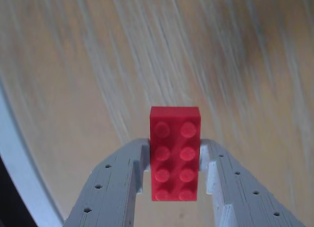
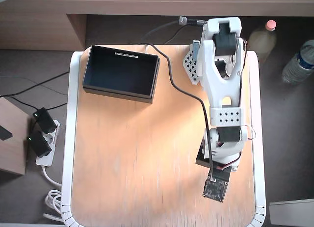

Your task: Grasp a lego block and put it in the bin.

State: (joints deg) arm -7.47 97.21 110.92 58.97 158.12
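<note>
In the wrist view, a small red lego block (image 1: 175,153) with two rows of studs stands lengthwise between my two grey fingers. My gripper (image 1: 174,156) is shut on its sides and holds it above the blurred wooden tabletop. In the overhead view the black bin (image 2: 121,72) sits at the table's back left corner, with a white strip on its far rim. My arm (image 2: 223,89) reaches down the right side of the table, far from the bin. Its wrist (image 2: 222,143) covers the gripper and the block there. The bin is out of the wrist view.
The wooden table has a white rim (image 2: 72,138), also seen in the wrist view as the white rim (image 1: 19,163). A black cable (image 2: 181,89) runs across the table from the back. Two bottles (image 2: 262,38) stand on the floor at the right, and a power strip (image 2: 43,141) lies at the left.
</note>
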